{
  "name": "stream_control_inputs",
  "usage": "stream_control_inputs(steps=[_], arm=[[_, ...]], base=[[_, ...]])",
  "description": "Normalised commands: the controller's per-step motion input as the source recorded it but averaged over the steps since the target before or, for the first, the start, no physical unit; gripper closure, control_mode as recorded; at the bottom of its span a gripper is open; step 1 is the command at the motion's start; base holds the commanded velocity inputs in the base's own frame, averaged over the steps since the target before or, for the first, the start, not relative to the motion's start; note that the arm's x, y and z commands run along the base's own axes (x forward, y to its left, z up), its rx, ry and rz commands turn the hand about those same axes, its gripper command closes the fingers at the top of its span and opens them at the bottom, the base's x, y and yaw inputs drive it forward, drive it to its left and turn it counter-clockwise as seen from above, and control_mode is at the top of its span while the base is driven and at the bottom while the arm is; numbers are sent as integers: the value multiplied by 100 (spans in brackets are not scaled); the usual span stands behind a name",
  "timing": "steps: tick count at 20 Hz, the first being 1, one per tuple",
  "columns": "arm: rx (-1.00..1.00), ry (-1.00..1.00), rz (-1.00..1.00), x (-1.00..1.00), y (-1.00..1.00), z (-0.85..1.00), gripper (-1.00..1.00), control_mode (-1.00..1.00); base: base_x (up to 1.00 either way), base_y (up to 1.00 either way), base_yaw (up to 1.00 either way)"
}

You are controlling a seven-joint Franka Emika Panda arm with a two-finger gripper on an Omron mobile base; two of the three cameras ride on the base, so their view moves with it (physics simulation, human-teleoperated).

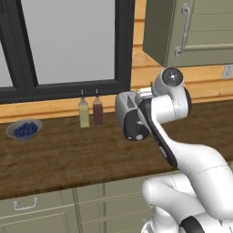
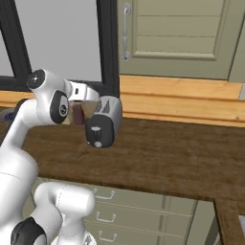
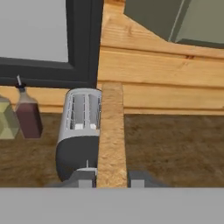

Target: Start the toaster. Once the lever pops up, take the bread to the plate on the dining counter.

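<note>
The claw (image 3: 112, 178) is clamped on the bread (image 3: 111, 131), held edge-on with its long axis pointing away, just right of and above the toaster (image 3: 81, 131) on the table (image 3: 175, 144), slots to its left

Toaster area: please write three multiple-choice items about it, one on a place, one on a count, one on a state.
1. In the left base view, where is the bowl of blueberries?
A. left of the bottles
B. right of the toaster
C. on top of the toaster

2. How many bottles stand beside the toaster?
A. one
B. two
C. four

3. In what state is the bread?
A. down in a toaster slot
B. held edge-on in the gripper
C. flat on the counter

Answers:
1 A, the bowl stands at the far left of the counter.
2 B, one is yellowish and one dark red.
3 B, in the hand view the slice rises between the fingertips.
</note>
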Motion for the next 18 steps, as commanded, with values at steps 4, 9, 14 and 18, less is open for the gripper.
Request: stream_control_inputs(steps=[4, 9, 14, 18], arm=[[0, 0, 0, 0, 0, 0, 100, 100], [0, 0, 0, 0, 0, 0, 100, 100], [0, 0, 0, 0, 0, 0, 100, 100], [0, 0, 0, 0, 0, 0, 100, 100]], base=[[-53, 15, -45], [-51, 13, -79], [-23, 1, -89], [-7, 0, -93]])
